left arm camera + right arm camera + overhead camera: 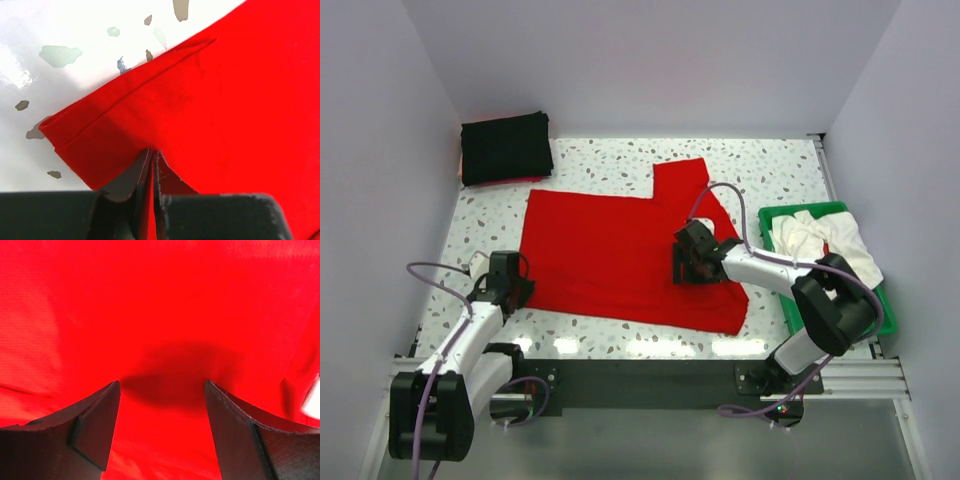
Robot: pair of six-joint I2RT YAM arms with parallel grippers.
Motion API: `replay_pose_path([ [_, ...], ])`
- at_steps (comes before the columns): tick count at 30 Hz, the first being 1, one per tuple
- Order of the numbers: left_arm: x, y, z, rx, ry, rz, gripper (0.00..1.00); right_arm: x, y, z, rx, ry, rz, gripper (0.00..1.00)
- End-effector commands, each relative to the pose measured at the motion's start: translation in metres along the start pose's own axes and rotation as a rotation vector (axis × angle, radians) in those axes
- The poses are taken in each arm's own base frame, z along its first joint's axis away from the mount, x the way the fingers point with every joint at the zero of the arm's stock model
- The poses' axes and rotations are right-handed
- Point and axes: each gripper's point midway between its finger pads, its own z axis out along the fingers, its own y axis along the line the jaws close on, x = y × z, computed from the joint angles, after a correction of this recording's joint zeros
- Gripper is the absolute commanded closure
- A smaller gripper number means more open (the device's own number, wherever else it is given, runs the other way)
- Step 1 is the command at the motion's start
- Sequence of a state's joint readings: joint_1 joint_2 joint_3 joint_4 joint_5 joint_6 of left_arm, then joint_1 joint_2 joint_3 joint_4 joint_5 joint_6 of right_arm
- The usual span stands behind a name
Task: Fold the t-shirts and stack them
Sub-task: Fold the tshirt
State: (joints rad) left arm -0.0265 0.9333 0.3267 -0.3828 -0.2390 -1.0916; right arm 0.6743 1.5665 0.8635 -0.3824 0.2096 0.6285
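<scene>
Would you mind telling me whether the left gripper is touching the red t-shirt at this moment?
Touching. The left wrist view shows the left gripper shut on the red t-shirt, with a ridge of cloth near its hemmed edge pinched between the jaws.

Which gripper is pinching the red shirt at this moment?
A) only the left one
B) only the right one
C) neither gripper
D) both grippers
A: the left gripper is shut on the edge of the red shirt, while the right gripper stands open over the cloth.
</scene>
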Motion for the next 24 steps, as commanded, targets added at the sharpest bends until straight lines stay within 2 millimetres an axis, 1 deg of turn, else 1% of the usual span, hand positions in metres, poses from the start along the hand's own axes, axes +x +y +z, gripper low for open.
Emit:
replay_pose_path([
  [1, 0.020, 0.031, 0.001, -0.087, 0.055, 0.002, 0.89, 0.013, -0.002, -0.006, -0.026, -0.003, 0.038, 0.28],
  [3, 0.018, 0.031, -0.002, -0.078, 0.043, -0.012, 0.88, 0.029, -0.010, -0.004, -0.016, 0.024, 0.030, 0.28],
  [5, 0.019, 0.032, -0.004, -0.083, 0.045, -0.014, 0.87, 0.038, -0.014, -0.005, -0.015, 0.040, 0.026, 0.28],
  [6, 0.018, 0.030, -0.005, -0.074, 0.042, -0.022, 0.86, 0.044, -0.019, -0.006, -0.009, 0.051, 0.026, 0.28],
  [8, 0.020, 0.028, -0.008, -0.063, 0.056, -0.020, 0.81, 0.045, -0.022, -0.012, -0.010, 0.041, 0.031, 0.28],
  [10, 0.018, 0.021, -0.012, -0.045, 0.062, -0.024, 0.76, 0.039, -0.025, -0.021, -0.002, 0.019, 0.024, 0.28],
  [11, 0.018, 0.016, -0.014, -0.031, 0.069, -0.023, 0.71, 0.036, -0.025, -0.024, -0.003, 0.010, 0.021, 0.27],
  [12, 0.017, 0.015, -0.017, -0.032, 0.075, -0.012, 0.68, 0.032, -0.024, -0.027, -0.004, 0.002, 0.015, 0.27],
  [13, 0.008, 0.001, -0.023, 0.002, 0.060, -0.009, 0.64, 0.023, -0.019, -0.032, -0.012, -0.010, 0.006, 0.27],
  [14, 0.002, -0.004, -0.027, 0.005, 0.049, 0.000, 0.56, 0.017, -0.018, -0.034, -0.010, -0.022, 0.000, 0.26],
  [15, -0.005, -0.010, -0.031, 0.014, 0.033, 0.024, 0.53, -0.003, -0.008, -0.041, -0.027, -0.062, -0.002, 0.26],
  [16, -0.023, -0.031, -0.041, 0.057, -0.007, 0.024, 0.47, -0.012, -0.008, -0.044, -0.015, -0.078, -0.020, 0.25],
  [17, -0.035, -0.040, -0.041, 0.062, -0.045, 0.043, 0.45, -0.023, -0.006, -0.045, -0.009, -0.090, -0.022, 0.25],
  [18, -0.055, -0.063, -0.051, 0.106, -0.094, 0.032, 0.42, -0.047, 0.004, -0.055, -0.031, -0.135, -0.024, 0.26],
  [19, -0.067, -0.075, -0.053, 0.119, -0.122, 0.035, 0.41, -0.060, 0.008, -0.057, -0.044, -0.154, -0.013, 0.26],
  [20, -0.078, -0.090, -0.045, 0.123, -0.156, 0.063, 0.42, -0.075, 0.003, -0.055, -0.043, -0.170, 0.017, 0.26],
  [21, -0.096, -0.115, -0.050, 0.164, -0.194, 0.059, 0.43, -0.097, 0.009, -0.059, -0.070, -0.206, 0.038, 0.26],
  [22, -0.104, -0.127, -0.047, 0.167, -0.210, 0.067, 0.44, -0.114, 0.011, -0.059, -0.097, -0.237, 0.052, 0.27],
  [23, -0.118, -0.144, -0.043, 0.187, -0.251, 0.108, 0.48, -0.130, 0.002, -0.056, -0.104, -0.247, 0.089, 0.27],
  [24, -0.130, -0.164, -0.031, 0.161, -0.259, 0.123, 0.51, -0.147, 0.002, -0.050, -0.100, -0.258, 0.102, 0.27],
])
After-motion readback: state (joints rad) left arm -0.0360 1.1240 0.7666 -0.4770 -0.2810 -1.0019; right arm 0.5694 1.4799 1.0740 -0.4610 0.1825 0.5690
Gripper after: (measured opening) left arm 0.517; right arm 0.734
